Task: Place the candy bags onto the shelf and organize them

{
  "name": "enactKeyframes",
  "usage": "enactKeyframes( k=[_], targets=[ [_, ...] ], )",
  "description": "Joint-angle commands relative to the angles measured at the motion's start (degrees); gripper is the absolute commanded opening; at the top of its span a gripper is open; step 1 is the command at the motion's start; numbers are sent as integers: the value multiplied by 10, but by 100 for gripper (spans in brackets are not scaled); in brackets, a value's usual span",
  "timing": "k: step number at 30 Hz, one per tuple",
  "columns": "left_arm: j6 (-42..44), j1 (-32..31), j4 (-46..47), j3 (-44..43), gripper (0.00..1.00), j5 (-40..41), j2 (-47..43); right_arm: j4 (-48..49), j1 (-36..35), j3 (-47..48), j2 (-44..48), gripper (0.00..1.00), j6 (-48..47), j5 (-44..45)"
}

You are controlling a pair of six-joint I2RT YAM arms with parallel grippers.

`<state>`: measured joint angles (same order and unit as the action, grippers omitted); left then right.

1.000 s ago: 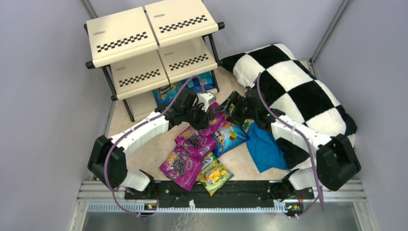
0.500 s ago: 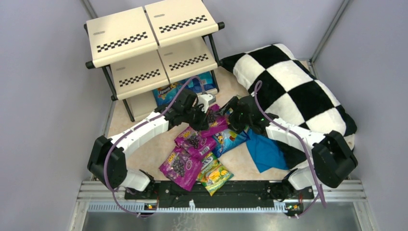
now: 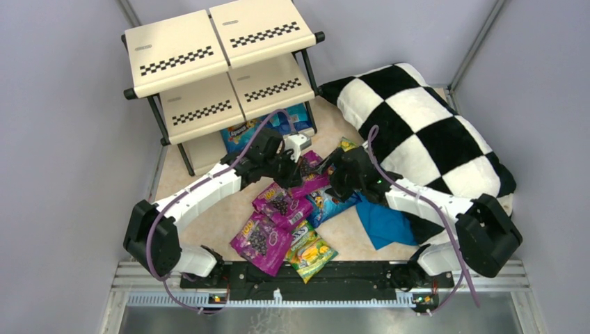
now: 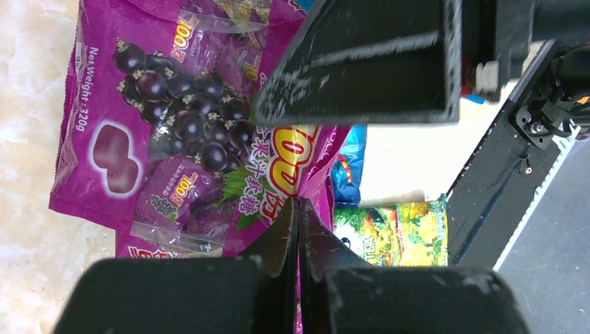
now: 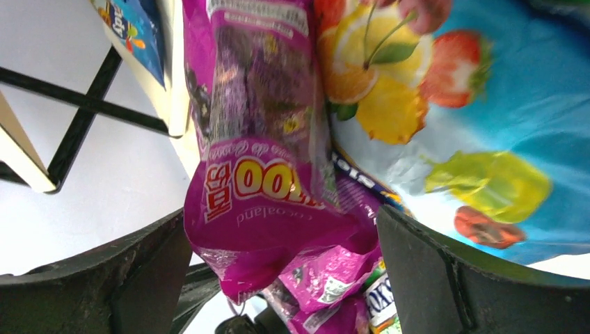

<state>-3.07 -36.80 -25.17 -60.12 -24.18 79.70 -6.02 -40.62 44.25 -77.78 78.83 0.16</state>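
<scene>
My left gripper (image 3: 298, 165) (image 4: 298, 221) is shut on the edge of a magenta-purple grape candy bag (image 3: 311, 175) (image 4: 174, 118), which it holds just above the table in front of the shelf (image 3: 209, 49). My right gripper (image 3: 332, 175) (image 5: 285, 278) is open, its fingers (image 5: 104, 278) standing on either side of that same purple bag (image 5: 271, 195) without pinching it. Two more purple bags (image 3: 282, 203) (image 3: 261, 240), a green-yellow bag (image 3: 309, 250) (image 4: 389, 233) and a blue fruit bag (image 3: 332, 200) (image 5: 487, 104) lie on the table below. Blue bags (image 3: 243, 132) sit on the bottom shelf tier.
A large black-and-white checkered pillow (image 3: 431, 132) fills the right back of the table. A plain blue cloth (image 3: 383, 223) lies beside the right arm. Another green-yellow bag (image 3: 346, 145) peeks out by the pillow. Grey walls close in both sides.
My right gripper has moved down beside the held purple bag and opened wider around it. The left gripper has stayed shut and nearly still.
</scene>
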Motion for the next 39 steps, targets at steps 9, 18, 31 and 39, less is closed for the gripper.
enactKeyframes(
  k=[9, 18, 31, 39],
  targets=[
    [-9, -1, 36, 8, 0, -45, -32, 159, -108, -4, -76, 96, 157, 177],
    [-9, 0, 46, 12, 0, -65, -36, 227, -119, 6, -116, 80, 158, 236],
    [21, 19, 78, 10, 79, 2, -142, 283, -114, -10, -127, 41, 133, 219],
    [-2, 20, 135, -155, 99, 81, -182, 315, -87, -30, -82, 40, 97, 148]
  ],
)
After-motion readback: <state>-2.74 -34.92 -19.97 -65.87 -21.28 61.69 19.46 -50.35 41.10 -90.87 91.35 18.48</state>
